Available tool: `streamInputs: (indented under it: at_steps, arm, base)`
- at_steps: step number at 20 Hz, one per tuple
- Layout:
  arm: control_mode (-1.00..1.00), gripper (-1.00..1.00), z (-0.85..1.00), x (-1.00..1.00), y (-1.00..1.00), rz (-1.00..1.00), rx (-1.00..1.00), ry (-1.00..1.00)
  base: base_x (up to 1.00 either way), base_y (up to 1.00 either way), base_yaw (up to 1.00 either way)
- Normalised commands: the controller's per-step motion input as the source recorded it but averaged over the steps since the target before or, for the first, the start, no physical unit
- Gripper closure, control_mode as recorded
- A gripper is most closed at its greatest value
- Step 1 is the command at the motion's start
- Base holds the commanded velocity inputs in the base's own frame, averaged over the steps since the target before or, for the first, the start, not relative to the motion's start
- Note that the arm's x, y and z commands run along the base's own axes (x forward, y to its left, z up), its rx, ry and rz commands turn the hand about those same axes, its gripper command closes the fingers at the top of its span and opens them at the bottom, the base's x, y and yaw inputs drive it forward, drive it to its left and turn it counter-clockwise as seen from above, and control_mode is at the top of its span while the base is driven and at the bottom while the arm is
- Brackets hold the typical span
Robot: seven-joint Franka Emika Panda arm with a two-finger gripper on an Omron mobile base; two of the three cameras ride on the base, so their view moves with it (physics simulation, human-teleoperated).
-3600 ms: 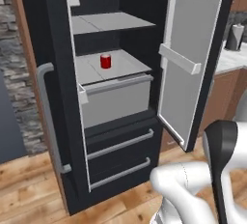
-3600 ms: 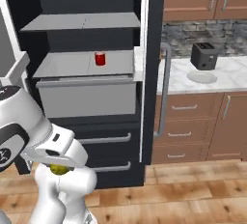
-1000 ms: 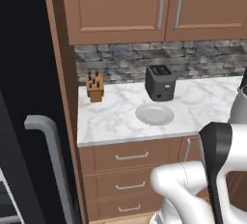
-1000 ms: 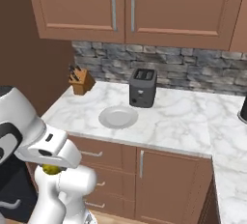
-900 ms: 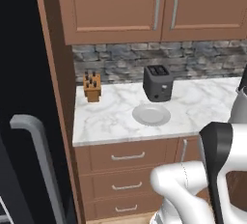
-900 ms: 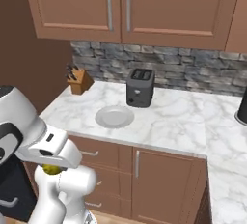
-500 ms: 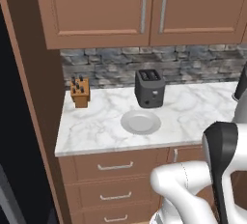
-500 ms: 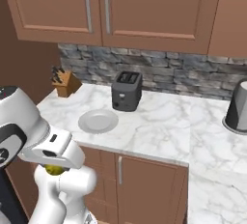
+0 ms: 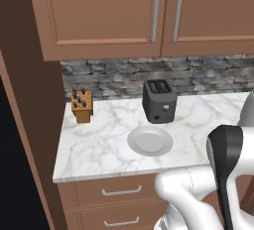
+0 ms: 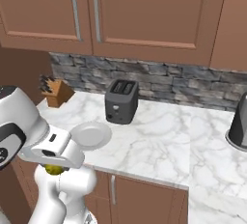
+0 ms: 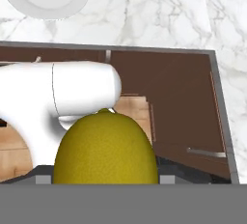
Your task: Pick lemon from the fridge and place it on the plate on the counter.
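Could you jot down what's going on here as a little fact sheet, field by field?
Setting: simulated kitchen, white marble counter under brown cabinets
Lemon: yellow, held in the gripper, low by the robot's body, in front of the counter
Plate: round, light grey, bare, on the counter in front of the toaster
Toaster: black, against the stone backsplash
Knife block: wooden, at the counter's left end
Task progress: lemon not yet on the plate

The plate (image 10: 90, 134) lies on the counter (image 10: 159, 141) before a toaster (image 10: 121, 101).
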Motion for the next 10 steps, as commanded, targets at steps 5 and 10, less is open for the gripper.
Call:
streamInputs:
  at_steps: [5, 10]
  arm:
    - [-1.0, 1.0, 0.0, 0.01, 0.0, 0.0, 0.0, 0.0]
    - [-1.0, 1.0, -0.07, 0.22, 0.09, 0.0, 0.01, -0.02]
  base:
    - [0.28, 0.0, 0.01]
    - [0.0, 0.0, 0.0]
